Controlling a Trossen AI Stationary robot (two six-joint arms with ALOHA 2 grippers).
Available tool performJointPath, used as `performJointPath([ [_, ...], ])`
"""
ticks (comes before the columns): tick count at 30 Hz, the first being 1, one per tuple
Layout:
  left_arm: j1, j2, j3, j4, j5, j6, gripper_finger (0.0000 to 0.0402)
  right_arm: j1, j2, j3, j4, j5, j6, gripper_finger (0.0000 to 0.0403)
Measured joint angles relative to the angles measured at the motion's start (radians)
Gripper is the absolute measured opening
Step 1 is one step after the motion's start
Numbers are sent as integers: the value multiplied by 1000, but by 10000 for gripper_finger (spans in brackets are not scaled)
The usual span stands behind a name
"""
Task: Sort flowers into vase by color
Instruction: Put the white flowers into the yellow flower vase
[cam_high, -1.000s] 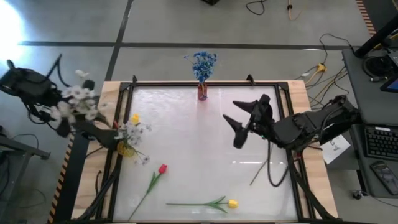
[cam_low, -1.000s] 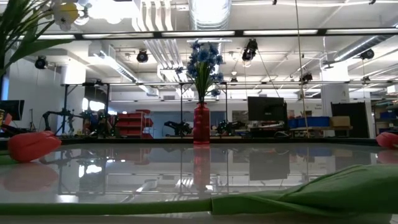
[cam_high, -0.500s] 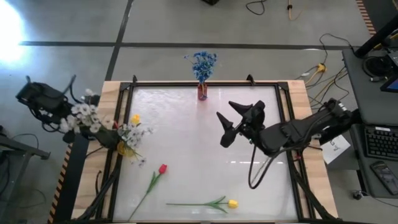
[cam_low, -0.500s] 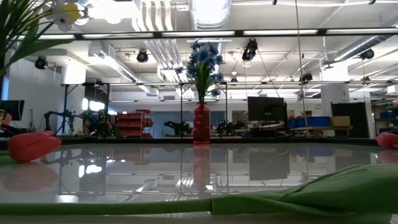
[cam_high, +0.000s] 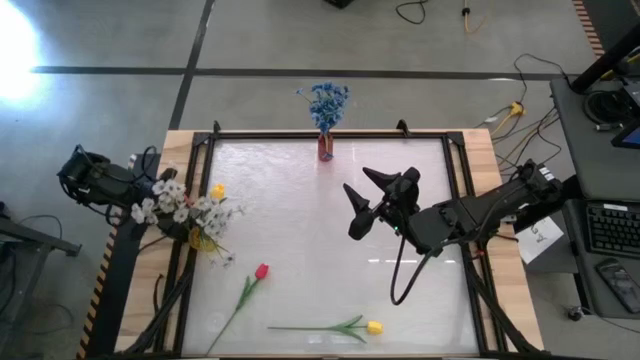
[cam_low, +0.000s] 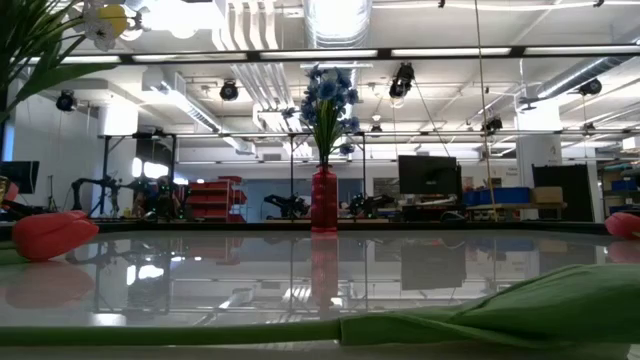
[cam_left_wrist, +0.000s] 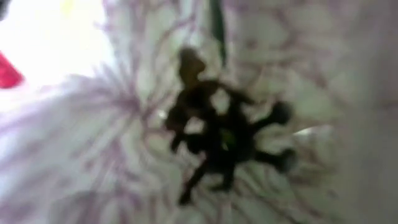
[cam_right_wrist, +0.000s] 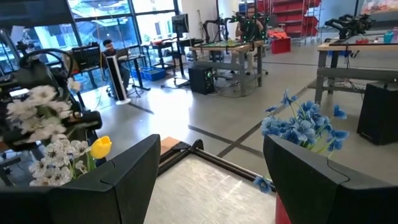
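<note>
The white flower spray (cam_high: 160, 198) is sitting at the left edge of the high view, clamped in my left gripper (cam_high: 140, 200), whose fingers are closing fully on it just beside the yellow vase (cam_high: 203, 238) that is holding a yellow tulip (cam_high: 217, 190) and more white blooms. A red tulip (cam_high: 261, 271) and a second yellow tulip (cam_high: 374, 326) are lying low on the table (cam_high: 300, 220). The blue flowers (cam_high: 326, 101) are standing in the red vase (cam_high: 326, 148) at top centre. My right gripper (cam_high: 372, 200) is hovering right of centre, fingers spread wide, holding nothing.
</note>
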Motion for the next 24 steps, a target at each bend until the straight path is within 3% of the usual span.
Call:
performJointPath([
  [12, 0, -41, 75, -39, -56, 2, 0, 0, 0, 0, 1, -1, 21, 276],
  [24, 1, -94, -24, -53, -135, -20, 0, 0, 5, 1, -1, -3, 39, 276],
])
